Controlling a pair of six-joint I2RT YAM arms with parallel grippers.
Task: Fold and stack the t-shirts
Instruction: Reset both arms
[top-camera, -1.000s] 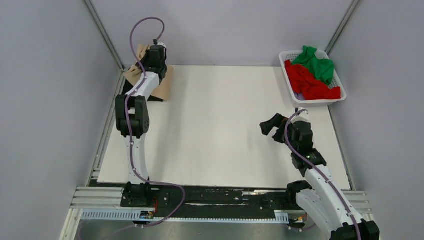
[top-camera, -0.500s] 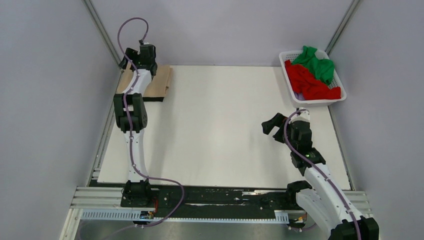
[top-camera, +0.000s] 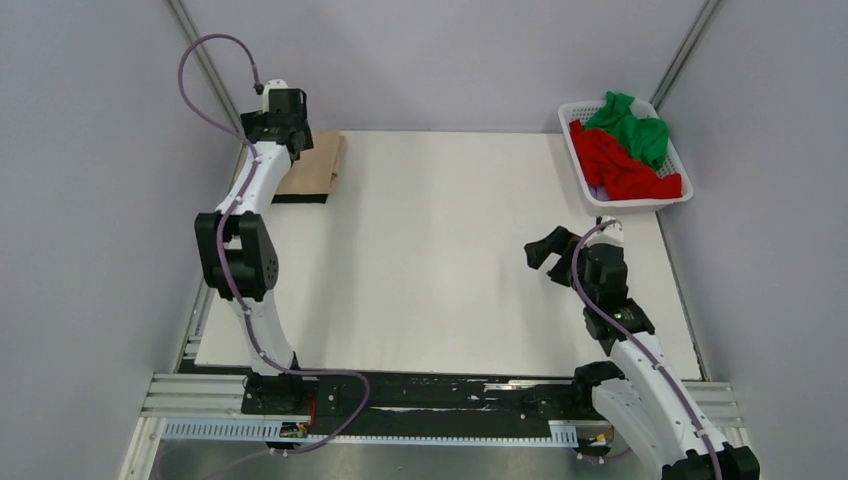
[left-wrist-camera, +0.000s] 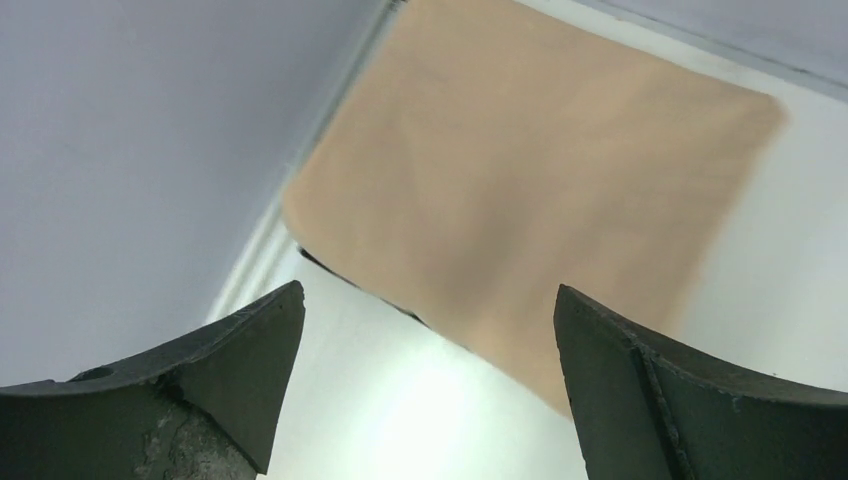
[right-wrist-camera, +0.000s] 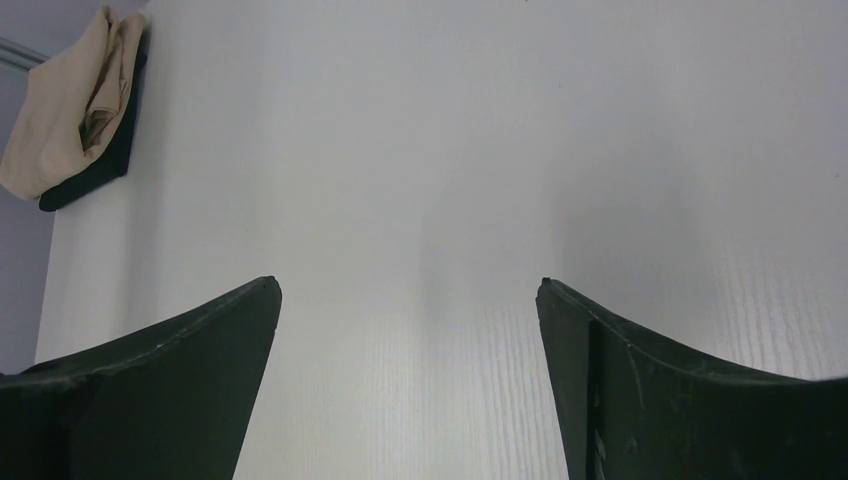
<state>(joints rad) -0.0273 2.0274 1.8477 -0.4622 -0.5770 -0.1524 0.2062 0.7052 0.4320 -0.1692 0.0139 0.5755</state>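
Note:
The folded beige t-shirt (top-camera: 315, 168) lies flat at the table's far left corner, on top of a black t-shirt whose edge (top-camera: 300, 198) shows beneath it. My left gripper (top-camera: 272, 128) hovers above this stack and is open and empty. In the left wrist view, the beige cloth (left-wrist-camera: 520, 190) lies beyond the parted left gripper (left-wrist-camera: 429, 286), apart from it. My right gripper (top-camera: 548, 255) hangs open over the bare table on the right. Its own view (right-wrist-camera: 408, 281) shows nothing between the fingers, and the beige shirt (right-wrist-camera: 75, 110) far off. Red (top-camera: 615, 165) and green (top-camera: 635, 125) t-shirts sit crumpled in the basket.
The white slatted basket (top-camera: 573, 150) stands at the table's far right corner. A metal frame post (top-camera: 205, 65) and grey walls close in the left side by the stack. The white tabletop (top-camera: 440, 250) stretches between the two arms.
My left gripper has opened and let go of the beige shirt, which now lies flat on the black one. The left arm has drawn back to the left. The right arm has barely moved.

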